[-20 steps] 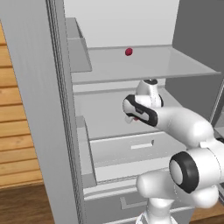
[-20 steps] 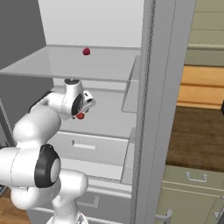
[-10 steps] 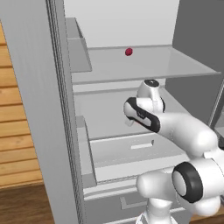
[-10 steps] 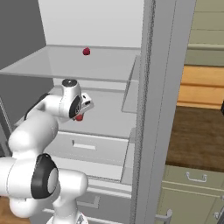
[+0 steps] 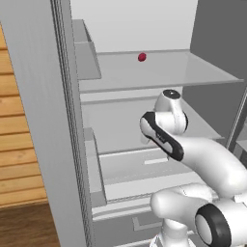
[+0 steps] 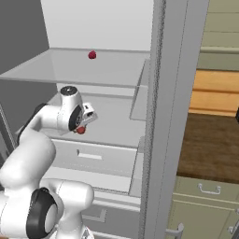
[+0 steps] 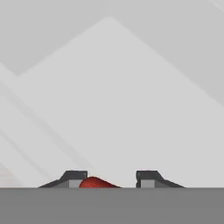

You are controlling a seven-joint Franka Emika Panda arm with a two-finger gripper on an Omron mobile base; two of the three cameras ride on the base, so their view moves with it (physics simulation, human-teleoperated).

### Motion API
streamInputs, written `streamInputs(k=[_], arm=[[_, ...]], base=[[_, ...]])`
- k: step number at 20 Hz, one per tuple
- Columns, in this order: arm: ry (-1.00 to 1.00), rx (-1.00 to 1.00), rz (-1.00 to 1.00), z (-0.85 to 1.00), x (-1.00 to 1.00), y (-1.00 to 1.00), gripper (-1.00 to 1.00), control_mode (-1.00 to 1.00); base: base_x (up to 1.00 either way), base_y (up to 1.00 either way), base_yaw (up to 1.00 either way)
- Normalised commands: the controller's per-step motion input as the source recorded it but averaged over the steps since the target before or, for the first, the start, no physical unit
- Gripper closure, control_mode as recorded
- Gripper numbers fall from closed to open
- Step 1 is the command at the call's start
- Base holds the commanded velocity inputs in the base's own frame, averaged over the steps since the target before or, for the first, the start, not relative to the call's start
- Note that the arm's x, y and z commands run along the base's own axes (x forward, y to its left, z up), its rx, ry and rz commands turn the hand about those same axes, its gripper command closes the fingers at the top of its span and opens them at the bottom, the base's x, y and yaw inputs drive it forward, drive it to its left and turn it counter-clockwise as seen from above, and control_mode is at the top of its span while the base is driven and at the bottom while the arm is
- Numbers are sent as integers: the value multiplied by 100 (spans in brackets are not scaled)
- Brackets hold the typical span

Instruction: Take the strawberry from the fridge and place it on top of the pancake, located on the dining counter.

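You are looking into the open fridge [image 5: 34, 96], a smooth light grey shell with flat, pale, faintly glassy shelves and a drawer [image 6: 93, 156] with a slot handle below. To the left runs a warm plank wall [image 5: 14, 144]; to the right lie a dark wooden countertop [image 6: 210, 149] and olive cabinet drawers [image 6: 205, 196].

Your gripper [image 6: 84, 123] hangs just above the middle shelf [image 6: 116, 123]. The strawberry [image 7: 94, 182], small, dark red and rounded, sits between the fingertips [image 7: 74, 177] against one pad. The grip is still open, with a clear gap between the berry and the far pad.

A second small red berry [image 5: 142, 57] rests on the upper shelf [image 5: 159, 72].
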Motion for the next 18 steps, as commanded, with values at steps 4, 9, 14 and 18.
streamInputs(k=[4,9,14,18], arm=[[0,0,-21,35,-53,0,100,-100],[0,0,-29,70,-49,-1,100,-100],[0,1,-39,61,-70,-14,100,-100],[1,15,-46,54,-92,-27,100,-100]], base=[[0,0,0],[0,0,0],[0,0,0],[0,0,0]])
